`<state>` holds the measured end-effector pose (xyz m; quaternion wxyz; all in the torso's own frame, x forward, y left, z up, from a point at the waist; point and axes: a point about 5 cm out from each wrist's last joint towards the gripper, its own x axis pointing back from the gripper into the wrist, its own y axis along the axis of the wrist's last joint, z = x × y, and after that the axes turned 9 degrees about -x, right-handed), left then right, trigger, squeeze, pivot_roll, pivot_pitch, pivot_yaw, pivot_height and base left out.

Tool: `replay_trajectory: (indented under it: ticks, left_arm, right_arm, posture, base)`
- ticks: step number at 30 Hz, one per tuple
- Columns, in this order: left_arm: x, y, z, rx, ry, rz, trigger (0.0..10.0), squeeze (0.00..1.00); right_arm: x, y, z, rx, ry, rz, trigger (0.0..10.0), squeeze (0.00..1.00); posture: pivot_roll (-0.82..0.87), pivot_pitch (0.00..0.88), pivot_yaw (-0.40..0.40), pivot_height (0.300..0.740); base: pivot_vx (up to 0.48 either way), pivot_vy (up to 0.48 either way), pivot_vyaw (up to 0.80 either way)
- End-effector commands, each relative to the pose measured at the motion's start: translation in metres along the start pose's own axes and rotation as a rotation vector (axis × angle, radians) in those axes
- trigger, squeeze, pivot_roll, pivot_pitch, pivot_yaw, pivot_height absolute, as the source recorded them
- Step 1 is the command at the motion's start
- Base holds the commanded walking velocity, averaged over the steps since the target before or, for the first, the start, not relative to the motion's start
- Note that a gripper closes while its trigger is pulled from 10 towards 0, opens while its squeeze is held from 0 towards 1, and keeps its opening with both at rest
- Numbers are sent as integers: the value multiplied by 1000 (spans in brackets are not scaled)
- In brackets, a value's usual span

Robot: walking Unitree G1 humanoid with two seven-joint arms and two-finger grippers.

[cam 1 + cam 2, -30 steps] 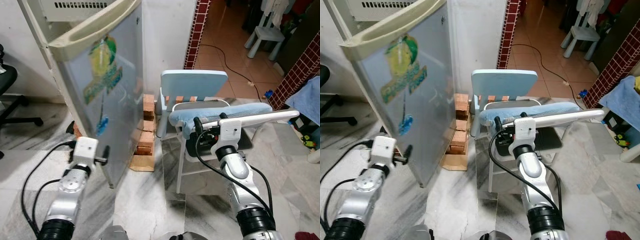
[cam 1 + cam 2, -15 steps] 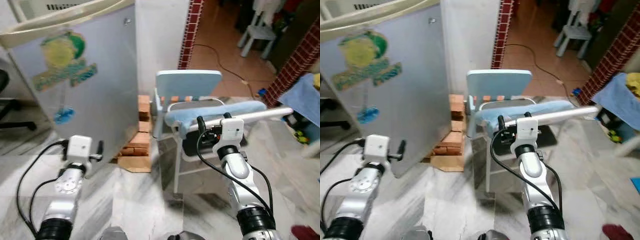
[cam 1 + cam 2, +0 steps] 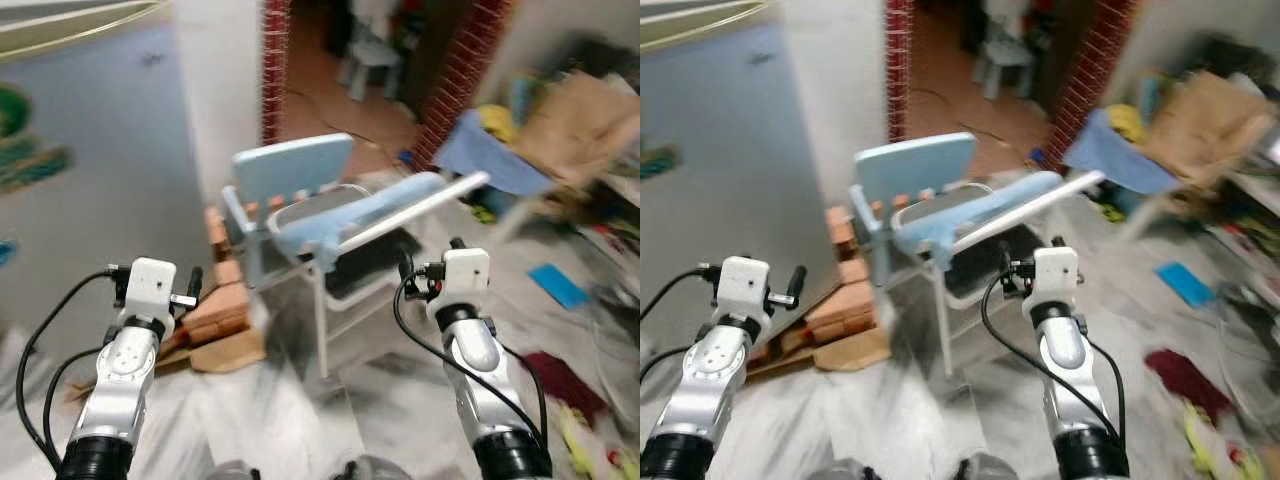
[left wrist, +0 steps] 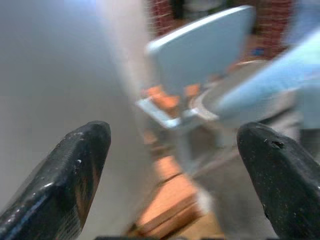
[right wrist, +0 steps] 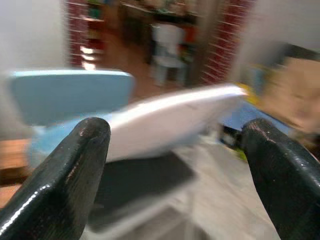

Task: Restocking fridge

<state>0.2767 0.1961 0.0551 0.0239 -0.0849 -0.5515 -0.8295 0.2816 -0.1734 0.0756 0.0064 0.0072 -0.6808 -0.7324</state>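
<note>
The picture is blurred. The grey fridge door with a green and yellow sticker stands at the left edge. Both arms are raised in front of me. My left gripper is open with nothing between its fingers, and it faces the door and the light blue chair. My right gripper is open and empty too, facing the white board that lies across the chair on a light blue towel.
Stacked bricks and a flat board lie on the floor by the fridge. To the right are a blue cloth, a cardboard box and a dark red rag. A brick-edged doorway opens behind the chair.
The whole view has swung to the right: the fridge door slid toward the left edge and the clutter on the right came into sight. Both arms keep their raised pose.
</note>
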Motion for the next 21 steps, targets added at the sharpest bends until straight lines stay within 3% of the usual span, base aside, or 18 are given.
replay_trajectory:
  ticks: [1, 3, 9, 21]
  left_arm:
    - [2, -4, -7, -13, -36, 18, 10000, 0]
    - [2, -3, -11, -10, -52, 12, 10000, 0]
    - [3, 0, -16, -31, -87, -19, 10000, 0]
    - [5, 1, -32, 14, -210, -38, 10000, 0]
  right_arm:
    - [-3, 2, 0, -3, -16, -2, 10000, 0]
    - [-4, 3, 0, 1, -25, -5, 10000, 0]
    - [-5, 4, -1, 2, -34, -7, 10000, 0]
    - [-8, 3, -1, 4, -50, -1, 10000, 0]
  posture:
    - [13, 4, -72, 740]
    - [10, 0, -73, 740]
    - [7, 0, -72, 740]
    - [4, 0, -70, 740]
  base:
    - [0, 469, -800]
    - [0, 409, -800]
    - [0, 0, -800]
    - [0, 0, -800]
